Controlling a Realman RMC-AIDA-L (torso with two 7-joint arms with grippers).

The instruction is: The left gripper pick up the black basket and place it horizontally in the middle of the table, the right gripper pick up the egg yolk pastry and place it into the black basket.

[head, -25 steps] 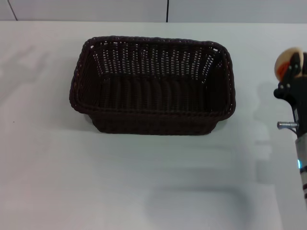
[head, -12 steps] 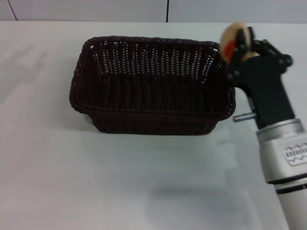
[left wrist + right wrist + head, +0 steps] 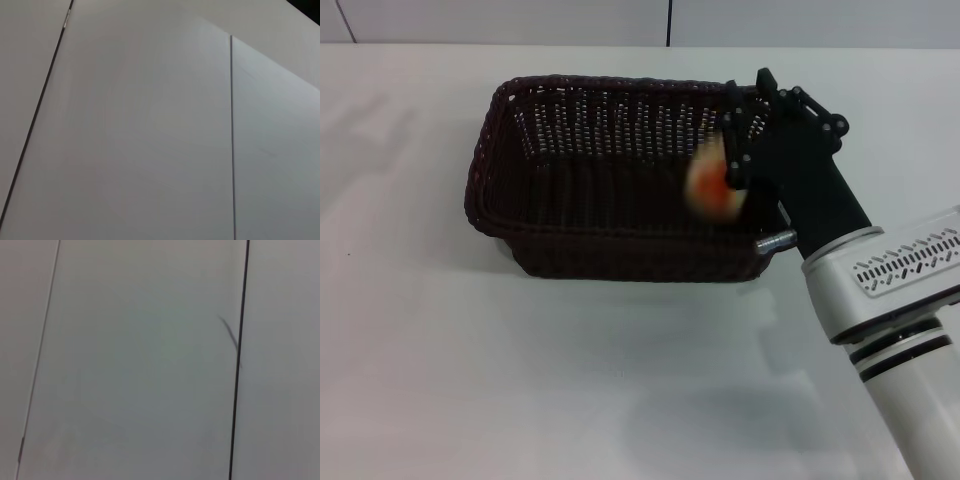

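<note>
The black basket lies lengthwise across the middle of the table. My right gripper reaches in over the basket's right end, with its black fingers above the inside. The egg yolk pastry is a blurred pale and orange ball just beside and below the fingers, free of them, in the air over the basket's right inner part. The gripper itself looks sharp and open. The left gripper is out of view. Both wrist views show only pale wall panels.
The back edge of the table meets a pale wall with a dark vertical seam. The right arm's white-silver forearm crosses the table's front right part.
My right gripper has swung from the far right edge to over the basket's right end with the pastry. The pastry has left the fingertips and now is lower, blurred, inside the basket's outline.
</note>
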